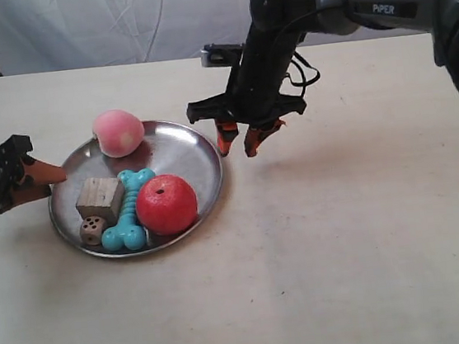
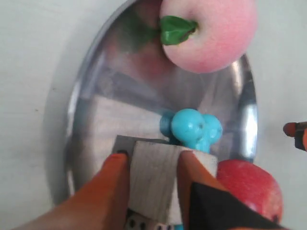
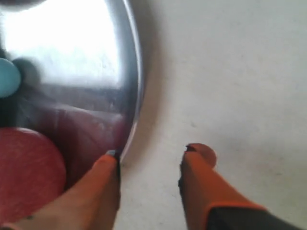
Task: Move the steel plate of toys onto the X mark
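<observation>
The steel plate lies left of centre on the beige table. It holds a pink peach, a red apple, a turquoise bone, a wooden cube and a brown die. My left gripper is open at the plate's left rim, and the cube shows beyond its fingers. My right gripper is open at the right rim, one fingertip at the edge and the other over the table. The X mark is out of view.
Bare beige table stretches to the right and in front of the plate. A white cloth backdrop hangs behind the table's far edge. The right arm's dark body reaches in from the upper right.
</observation>
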Motion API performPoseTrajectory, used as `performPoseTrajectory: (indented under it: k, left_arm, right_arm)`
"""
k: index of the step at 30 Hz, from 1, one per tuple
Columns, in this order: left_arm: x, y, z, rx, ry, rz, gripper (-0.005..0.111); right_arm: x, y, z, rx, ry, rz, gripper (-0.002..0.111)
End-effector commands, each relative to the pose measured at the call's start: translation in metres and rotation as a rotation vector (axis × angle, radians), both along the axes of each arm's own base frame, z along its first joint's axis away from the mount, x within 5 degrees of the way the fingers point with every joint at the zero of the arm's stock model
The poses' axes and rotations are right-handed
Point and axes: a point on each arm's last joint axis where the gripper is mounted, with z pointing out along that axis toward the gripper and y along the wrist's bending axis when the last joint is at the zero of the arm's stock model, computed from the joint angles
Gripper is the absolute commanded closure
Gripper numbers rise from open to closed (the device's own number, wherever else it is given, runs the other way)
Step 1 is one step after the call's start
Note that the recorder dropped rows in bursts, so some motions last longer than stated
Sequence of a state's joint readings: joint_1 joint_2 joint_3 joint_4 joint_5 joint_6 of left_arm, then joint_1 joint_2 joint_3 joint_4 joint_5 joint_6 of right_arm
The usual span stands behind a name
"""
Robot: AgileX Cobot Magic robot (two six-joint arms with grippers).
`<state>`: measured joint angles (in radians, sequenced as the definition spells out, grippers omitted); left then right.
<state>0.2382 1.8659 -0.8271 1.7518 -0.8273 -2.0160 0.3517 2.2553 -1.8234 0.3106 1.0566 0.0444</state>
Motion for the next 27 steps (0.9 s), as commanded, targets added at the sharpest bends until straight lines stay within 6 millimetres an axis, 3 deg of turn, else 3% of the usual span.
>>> performPoseTrajectory:
  k: [1,2,3,11,15,20,27]
  left_arm:
    - [-0.004,-0.007,0.028,-0.074,-0.066,-0.044,0.100]
    - [-0.005,-0.008,0.035,-0.073,-0.100,-0.068,0.107]
    - [-0.006,-0.009,0.042,-0.071,-0.131,-0.086,0.106]
    - [-0.020,-0.014,0.100,-0.044,-0.349,-0.115,0.107]
    - [-0.033,-0.018,0.130,-0.006,-0.465,-0.133,0.107]
    - [-0.053,-0.023,0.164,0.031,-0.589,-0.143,0.107]
    - [-0.080,-0.031,0.190,0.042,-0.693,-0.178,0.107]
  right_arm:
    - [-0.006,-0.009,0.048,-0.035,-0.115,0.022,0.097]
    - [-0.008,-0.011,0.057,-0.037,-0.135,0.025,0.106]
    - [-0.011,-0.013,0.070,-0.040,-0.160,0.028,0.108]
    - [-0.055,-0.034,0.179,-0.016,-0.427,0.023,0.108]
    - [-0.092,-0.055,0.217,-0.025,-0.601,-0.030,0.108]
    - [-0.152,-0.088,0.224,-0.068,-0.768,-0.115,0.108]
    - [-0.246,-0.129,0.204,-0.075,-0.960,-0.156,0.108]
